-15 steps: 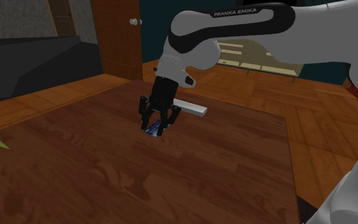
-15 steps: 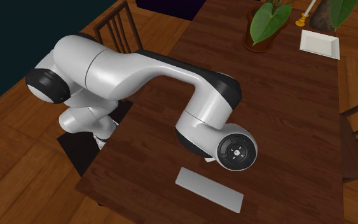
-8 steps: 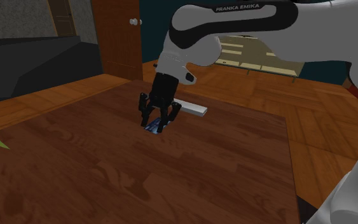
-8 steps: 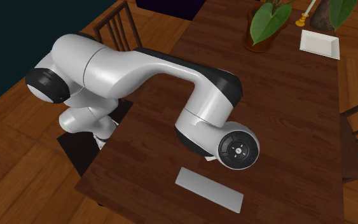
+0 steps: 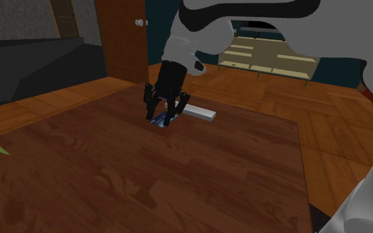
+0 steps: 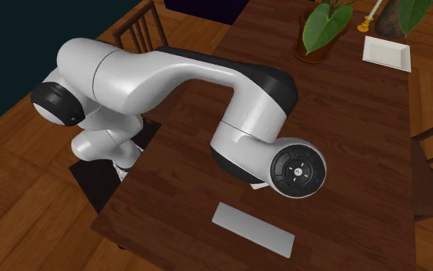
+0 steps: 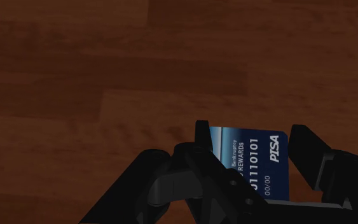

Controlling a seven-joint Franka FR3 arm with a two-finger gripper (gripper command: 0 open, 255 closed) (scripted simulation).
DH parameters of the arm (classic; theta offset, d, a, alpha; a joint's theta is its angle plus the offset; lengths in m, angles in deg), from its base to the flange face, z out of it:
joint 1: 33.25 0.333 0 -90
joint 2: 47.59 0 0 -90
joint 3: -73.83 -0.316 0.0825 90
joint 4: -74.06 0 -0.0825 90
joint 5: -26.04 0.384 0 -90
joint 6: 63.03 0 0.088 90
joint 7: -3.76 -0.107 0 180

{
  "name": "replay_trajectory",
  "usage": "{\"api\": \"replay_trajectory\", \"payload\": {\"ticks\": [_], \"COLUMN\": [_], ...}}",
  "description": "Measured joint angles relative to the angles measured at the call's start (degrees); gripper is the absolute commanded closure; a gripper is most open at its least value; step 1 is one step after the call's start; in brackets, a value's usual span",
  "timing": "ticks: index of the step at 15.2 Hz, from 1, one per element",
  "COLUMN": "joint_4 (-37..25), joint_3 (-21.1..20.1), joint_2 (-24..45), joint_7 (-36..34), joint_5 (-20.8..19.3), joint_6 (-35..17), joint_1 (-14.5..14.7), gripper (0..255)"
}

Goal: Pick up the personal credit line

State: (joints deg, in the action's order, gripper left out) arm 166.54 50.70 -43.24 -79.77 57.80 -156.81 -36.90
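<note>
Spanning most of the shoulder view, the dark wooden table (image 5: 145, 179) carries everything. Over the table bends the white Franka arm (image 6: 168, 77), its wrist pointing down at the table's top. A potted plant (image 6: 326, 27) and a small white tray (image 6: 386, 52) stand toward the table's far end in the second exterior view, and a flat pale slab (image 6: 253, 229) lies on the table at its near end. Above the table, the black end effector (image 7: 252, 137) is clenched on a blue card (image 7: 254, 165), its fingers clasping opposite edges. The card's printed face, reading "REWARDS" and "PISA", looks toward the wrist camera, with the table's wood behind it.
</note>
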Motion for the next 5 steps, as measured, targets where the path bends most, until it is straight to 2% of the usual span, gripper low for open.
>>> {"api": "replay_trajectory", "payload": {"ticks": [5], "joint_4": [-3.9], "joint_3": [0.0], "joint_2": [0.5], "joint_7": [-1.8], "joint_5": [-0.3], "joint_6": [2.9], "joint_1": [0.0], "gripper": [255]}}
